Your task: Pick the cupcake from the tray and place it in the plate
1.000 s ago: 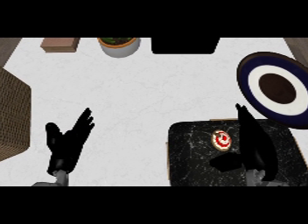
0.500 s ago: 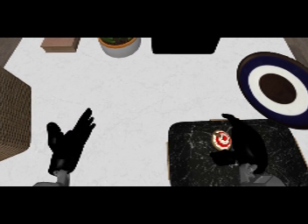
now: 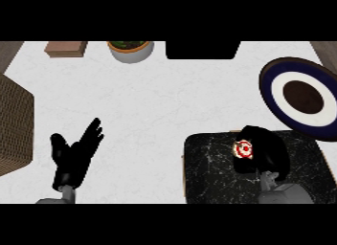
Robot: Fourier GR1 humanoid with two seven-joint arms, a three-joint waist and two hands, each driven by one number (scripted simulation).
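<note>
Closing round the small cupcake w/ red-and-white swirled top (image 3: pixel 243 149), the black right hand (image 3: pixel 266 149) is curling its fingers over it from the far side and from the right. 1 s ago those fingers were standing straight just beside it, and 0.5 s ago they were only beginning to bend. So the reach is looking done and the grasp is forming; the lift isn't started yet, imo.

Hand state: right hand is clenching round the cupcake, hiding only its edges, w/ most of the top showing at the hand's left edge. The cupcake is sitting on the black marbled rectangular tray (image 3: pixel 214 184), near its far edge. The round plate w/ navy rim, white ring and brown centre (image 3: pixel 277 98) is waiting just beyond the tray, to the right, w/ nothing on it.

The left hand (image 3: pixel 72 158) is resting open at lower left, fingers up, touching nothing.
</note>
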